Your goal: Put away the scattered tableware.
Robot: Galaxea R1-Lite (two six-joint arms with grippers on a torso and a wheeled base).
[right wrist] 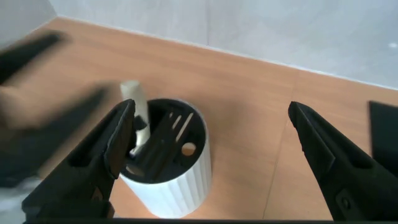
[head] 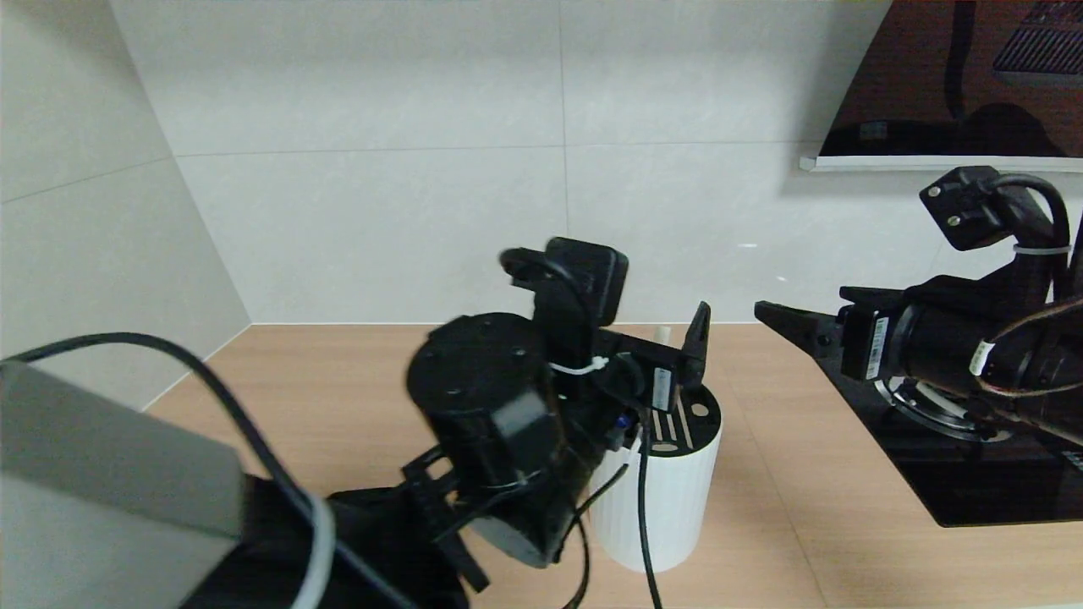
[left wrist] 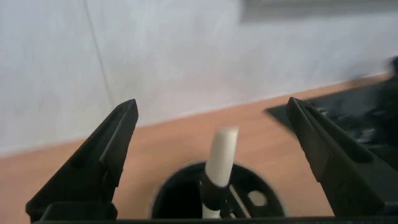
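Currently the white-handled utensil [left wrist: 221, 152] is seated in the holder [head: 668, 499], a white ribbed cylinder with a slotted black top. The holder is placed on the counter [head: 338, 381] toward its front edge, near the cooktop [head: 973, 482] set in at the right end. The handle's long axis is seen as near vertical, tilted slightly, with its tip raised above the holder's top. The left gripper [left wrist: 211, 104] is held directly over the holder with its fingers spread wide; the handle is framed between them and no contact is seen on either side. The right gripper [right wrist: 211, 112] is likewise spread, with nothing held in it. It is positioned over the cooktop end of the counter, apart from the holder and pointed toward it. The left arm is therefore judged the nearer one, and the utensil is judged to be already released into its slot. The coming move is expected to turn on the handle axis. A withdrawal straight up along it would be kept clear of the tip. With a sideways pull-off, the handle could be clipped by a finger and the holder tipped.
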